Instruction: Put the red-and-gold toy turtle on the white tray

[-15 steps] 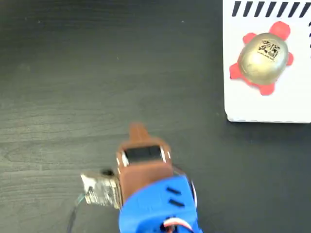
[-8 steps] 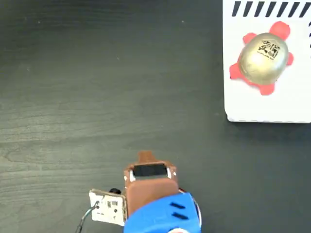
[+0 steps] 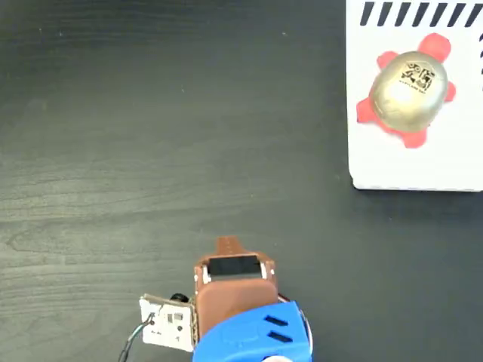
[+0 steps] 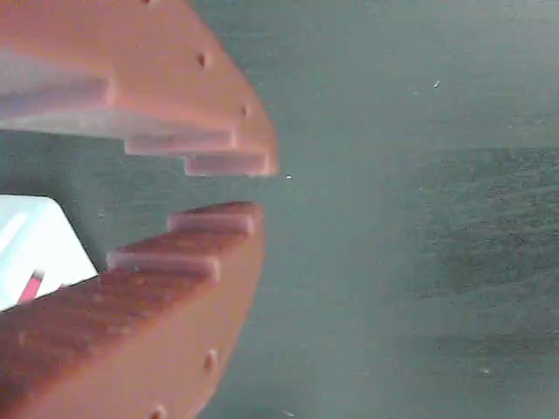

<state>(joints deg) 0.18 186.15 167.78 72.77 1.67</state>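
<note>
Turtle [image 3: 408, 90] on the tray [image 3: 392, 162], at the far right of the fixed view: its gold shell faces up with the dark logo showing, its red head points to the far right, and its red legs spread flat on the white surface. Tray stripes, black and slanted, run along the far edge just beyond the head. The tray's near edge and left edge are in view, while its right side runs out of the picture. Well apart from it, at the near edge of the same view and left of centre, sits the arm [image 3: 253, 341], blue at the base with a brown wrist section ahead of it and a small brown tip pointing toward the far side. A small circuit board [image 3: 167, 326] with thin wires hangs off the arm's left side. Between arm and tray lies only bare dark table [image 3: 151, 136] with a faint wood grain. In the wrist view the gripper [image 4: 238, 190] fills the left half, its two orange-brown stepped fingers [image 4: 188, 262] slightly parted, with a narrow gap between the tips and nothing held in it. Behind the fingers the dark table spreads across the right side. At the left edge of that view, between the fingers, a white corner of the tray [image 4: 39, 240] shows with a small bit of red on it, too cropped to make out further.
</note>
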